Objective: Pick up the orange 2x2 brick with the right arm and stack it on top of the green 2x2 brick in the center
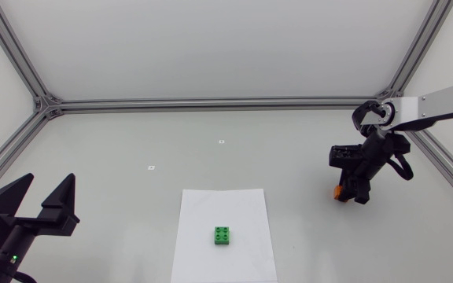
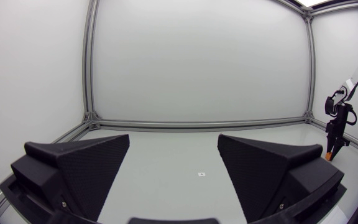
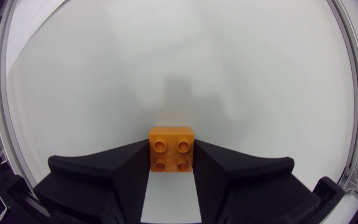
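The orange 2x2 brick (image 3: 172, 149) sits studs-up between the fingers of my right gripper (image 3: 172, 163), which touch it on both sides. In the head view that gripper (image 1: 351, 195) points down at the table's right side with the orange brick (image 1: 337, 191) at its tip; I cannot tell whether the brick rests on the table. The green 2x2 brick (image 1: 223, 235) lies on a white sheet (image 1: 203, 208) at the front centre, well to the left of the right gripper. My left gripper (image 1: 48, 185) stands open and empty at the front left.
Two small markers (image 1: 221, 141) (image 1: 152, 167) lie on the table behind the sheet. An aluminium frame (image 1: 211, 103) borders the table at the back and sides. The left wrist view shows the left gripper (image 2: 174, 146) and, far off, my right arm (image 2: 339, 118).
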### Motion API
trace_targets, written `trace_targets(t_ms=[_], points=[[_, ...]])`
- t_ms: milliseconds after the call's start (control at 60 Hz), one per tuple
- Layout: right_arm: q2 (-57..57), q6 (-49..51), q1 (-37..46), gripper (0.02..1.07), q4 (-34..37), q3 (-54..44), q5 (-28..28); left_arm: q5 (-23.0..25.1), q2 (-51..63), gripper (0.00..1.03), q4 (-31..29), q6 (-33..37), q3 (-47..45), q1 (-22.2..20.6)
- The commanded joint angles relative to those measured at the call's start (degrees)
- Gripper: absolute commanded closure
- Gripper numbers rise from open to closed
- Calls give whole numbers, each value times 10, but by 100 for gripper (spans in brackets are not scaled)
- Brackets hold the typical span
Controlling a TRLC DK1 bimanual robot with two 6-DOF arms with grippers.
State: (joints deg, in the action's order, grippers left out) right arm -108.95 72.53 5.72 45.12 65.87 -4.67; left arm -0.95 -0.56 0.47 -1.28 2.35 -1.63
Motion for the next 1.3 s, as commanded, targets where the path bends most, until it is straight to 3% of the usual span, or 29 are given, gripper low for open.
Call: trace_targets(t_ms=[0,583,917,1283], points=[[18,20,0,76,12,-14,-3,2,-2,4,-6,3,-23,0],[126,18,-40,79,53,-56,-7,2,-2,4,-6,3,-23,0],[235,-96,-235,79,75,-99,-19,2,-2,4,-6,3,-23,0],[204,-254,-435,79,46,-74,-14,2,-2,4,-6,3,-23,0]])
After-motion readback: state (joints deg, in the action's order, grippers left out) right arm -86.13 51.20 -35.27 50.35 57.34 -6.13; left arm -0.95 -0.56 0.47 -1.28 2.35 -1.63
